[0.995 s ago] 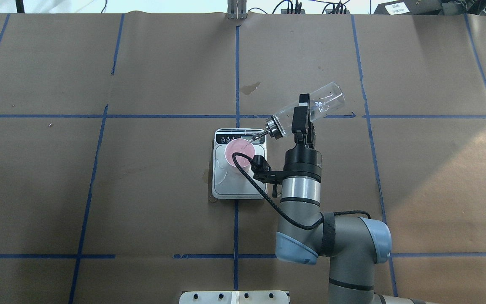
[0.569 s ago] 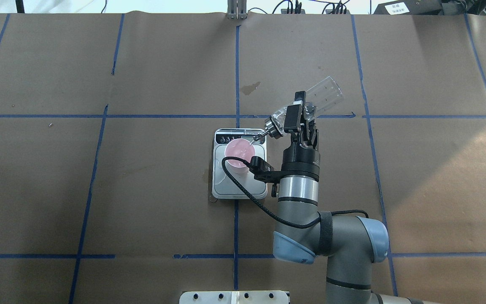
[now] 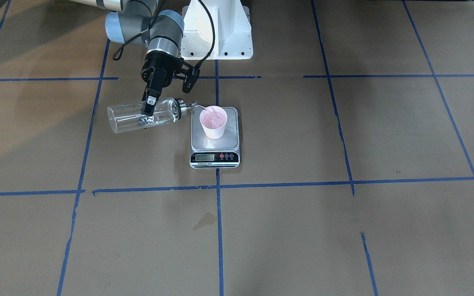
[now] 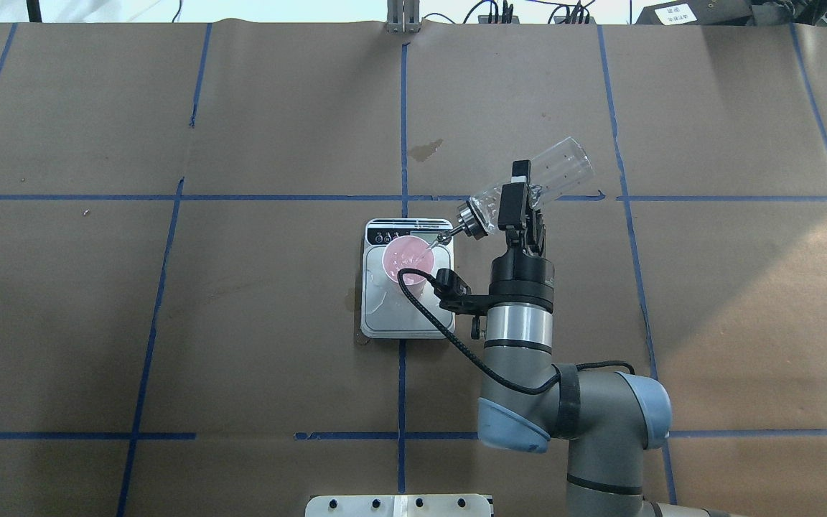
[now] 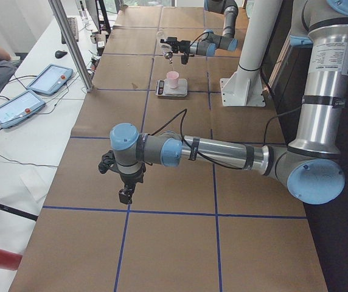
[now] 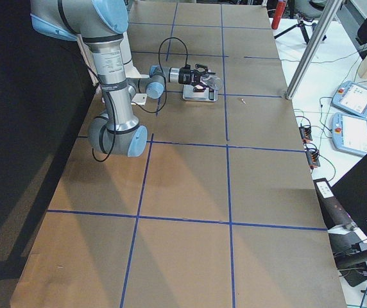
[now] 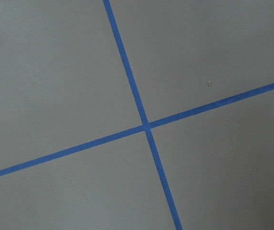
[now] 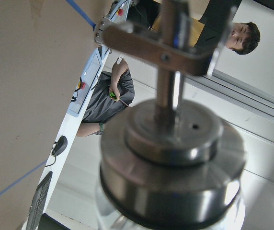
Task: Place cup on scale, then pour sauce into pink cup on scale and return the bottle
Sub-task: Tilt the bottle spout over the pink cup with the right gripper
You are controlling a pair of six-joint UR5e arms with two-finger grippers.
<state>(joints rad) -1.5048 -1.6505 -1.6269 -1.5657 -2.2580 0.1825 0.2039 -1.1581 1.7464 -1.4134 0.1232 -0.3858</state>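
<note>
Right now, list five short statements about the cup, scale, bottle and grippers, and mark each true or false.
1. The cup stands on the platform of the scale. True.
2. The bottle stands upright on the table. False: it is held in the air, tipped nearly level, with its spout toward the cup.
3. The left gripper holds the bottle. False: the right gripper is shut on it, and the left gripper hangs far from the scale.
4. The scale's display faces away from the robot. True.
5. The cup lies tipped over. False: it is upright.
</note>
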